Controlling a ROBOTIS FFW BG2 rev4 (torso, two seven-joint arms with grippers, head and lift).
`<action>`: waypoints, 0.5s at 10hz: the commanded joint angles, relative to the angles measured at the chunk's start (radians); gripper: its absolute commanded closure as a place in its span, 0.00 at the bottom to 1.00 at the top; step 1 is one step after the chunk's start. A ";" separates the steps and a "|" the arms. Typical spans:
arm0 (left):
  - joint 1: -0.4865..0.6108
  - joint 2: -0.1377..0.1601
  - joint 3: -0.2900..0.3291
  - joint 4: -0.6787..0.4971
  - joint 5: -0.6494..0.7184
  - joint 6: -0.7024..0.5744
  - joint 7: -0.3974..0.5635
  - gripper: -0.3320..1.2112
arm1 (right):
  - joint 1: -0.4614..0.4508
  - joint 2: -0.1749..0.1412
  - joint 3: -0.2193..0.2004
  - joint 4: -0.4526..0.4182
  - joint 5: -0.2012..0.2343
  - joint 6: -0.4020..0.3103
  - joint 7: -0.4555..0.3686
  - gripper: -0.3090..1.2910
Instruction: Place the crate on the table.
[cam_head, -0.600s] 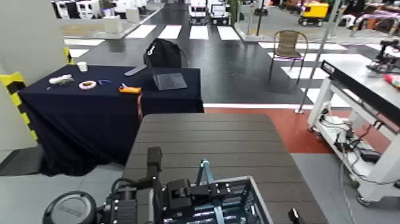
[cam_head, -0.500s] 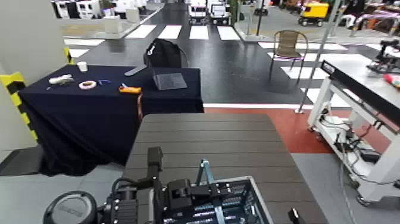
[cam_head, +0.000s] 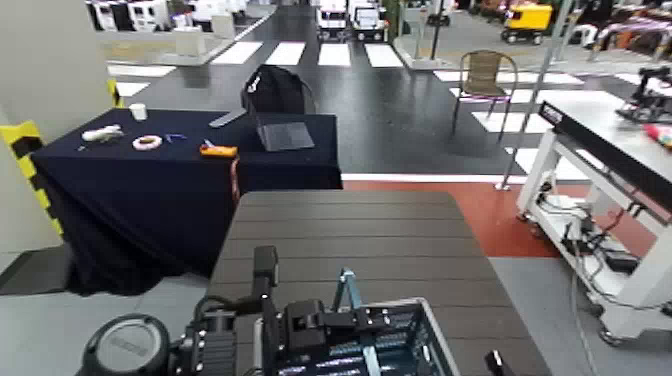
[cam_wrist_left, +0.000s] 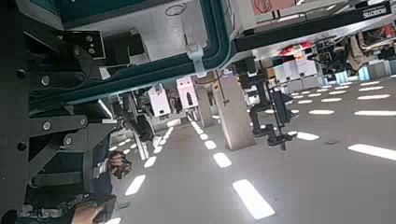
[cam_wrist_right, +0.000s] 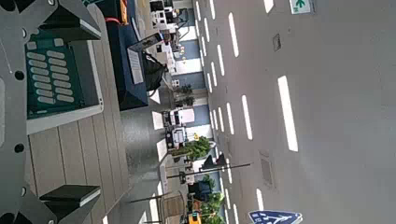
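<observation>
The blue-grey lattice crate (cam_head: 395, 340) hangs over the near end of the dark brown slatted table (cam_head: 340, 235). Its thin teal handle (cam_head: 346, 290) stands up. My left gripper (cam_head: 305, 330) sits on the crate's left rim and is shut on it; in the left wrist view a teal bar (cam_wrist_left: 217, 42) runs close past its black fingers (cam_wrist_left: 51, 103). I cannot tell whether the crate rests on the table. My right gripper (cam_head: 495, 362) shows at the bottom edge, right of the crate. In its wrist view the right gripper (cam_wrist_right: 70, 112) is open, and the crate (cam_wrist_right: 54, 75) lies ahead, apart from the fingers.
Beyond the table stands a navy-draped table (cam_head: 150, 190) with a laptop (cam_head: 283, 135), a tape roll (cam_head: 147, 142) and an orange tool (cam_head: 219, 151). A white-framed workbench (cam_head: 600, 150) with cables stands at the right. Far back are a chair (cam_head: 487, 80) and a black backpack (cam_head: 275, 90).
My left arm has hardly moved, and the crate is in about the same place. The right gripper looks unmoved.
</observation>
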 joint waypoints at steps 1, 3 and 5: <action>-0.094 0.000 -0.056 0.075 -0.099 -0.001 -0.090 0.99 | -0.002 -0.001 0.003 0.002 -0.002 -0.003 0.000 0.28; -0.177 -0.005 -0.095 0.133 -0.148 -0.022 -0.139 0.99 | -0.005 -0.003 0.006 0.005 -0.005 -0.004 0.000 0.28; -0.270 -0.023 -0.132 0.219 -0.282 -0.075 -0.237 0.99 | -0.008 -0.005 0.011 0.008 -0.006 -0.007 0.000 0.28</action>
